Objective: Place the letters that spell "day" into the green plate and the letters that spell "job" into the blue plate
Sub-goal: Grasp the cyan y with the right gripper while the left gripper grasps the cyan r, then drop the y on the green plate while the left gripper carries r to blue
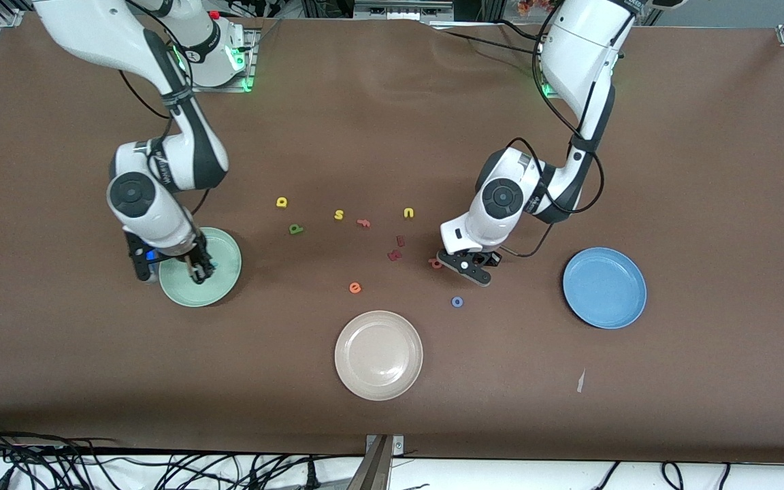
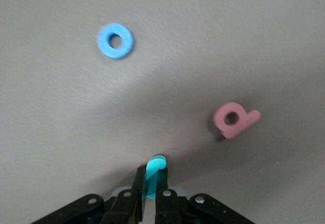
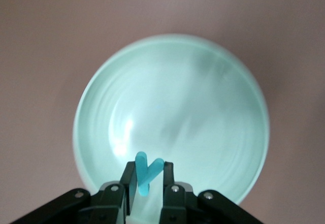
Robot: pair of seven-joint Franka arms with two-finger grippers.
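the teal "y" (image 3: 147, 176) is pinched between the closed jaws of the right gripper (image 1: 196, 267), which hangs over the green plate (image 1: 225, 252), so it looks ready to be let go into that plate as the first of "day". the teal "j" (image 2: 154, 176) is clamped the same way in the left gripper (image 1: 471, 267), low over the bench just beside the salmon "b" (image 1: 435, 263), with the blue ring "o" (image 1: 457, 301) near it and closer to the front camera. the blue plate (image 1: 627, 309) lies well apart toward the left arm's end, empty of letters, so the "j" probably needs carrying there. the yellow "a" (image 1: 282, 201) and dark green "d" (image 1: 295, 229) wait on the bench between the arms. strays sit among them: a yellow "s" (image 1: 339, 214), yellow "u" (image 1: 408, 213), orange "e" (image 1: 355, 288), dark red letters (image 1: 395, 254) and a beige plate (image 1: 405, 381), none blocking either path.
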